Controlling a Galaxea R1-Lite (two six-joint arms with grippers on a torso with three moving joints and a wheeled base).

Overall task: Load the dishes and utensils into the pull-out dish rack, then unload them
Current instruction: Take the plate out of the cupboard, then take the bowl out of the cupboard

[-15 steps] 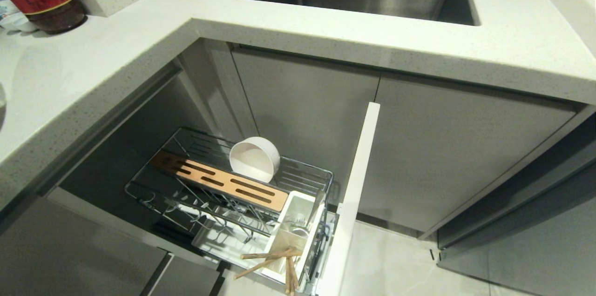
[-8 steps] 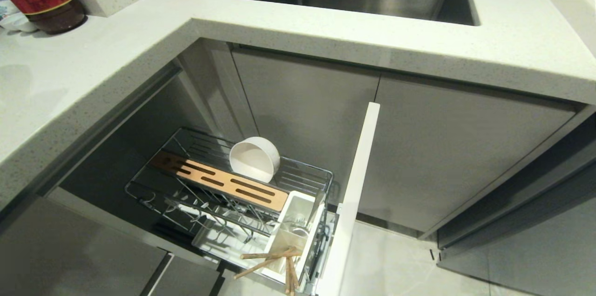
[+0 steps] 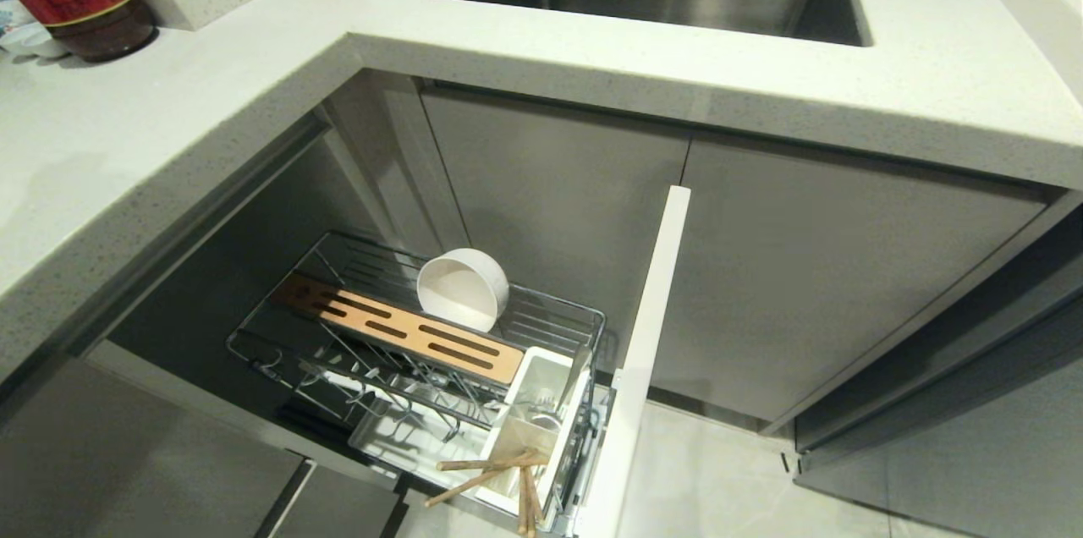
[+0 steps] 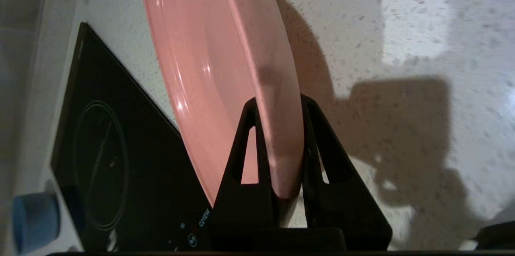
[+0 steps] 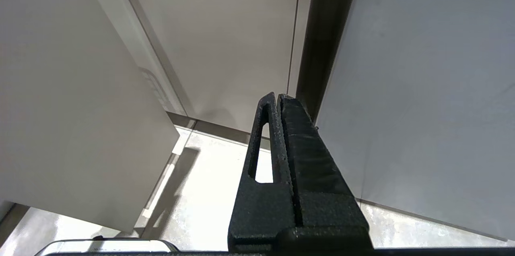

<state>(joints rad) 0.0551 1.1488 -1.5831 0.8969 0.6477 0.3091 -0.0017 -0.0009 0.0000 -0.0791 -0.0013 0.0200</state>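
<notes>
Left claw (image 4: 278,103) gripping pink plate (image 4: 217,71) over countertop (image 4: 402,26), right claw (image 5: 277,97) closed, bowl (image 3: 463,288) in rack (image 3: 558,322)

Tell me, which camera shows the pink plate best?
The left wrist view. There the pink plate is in the upper middle of the picture, its rim pinched by the left gripper above the speckled counter. The head view and right wrist view show none of it.
</notes>
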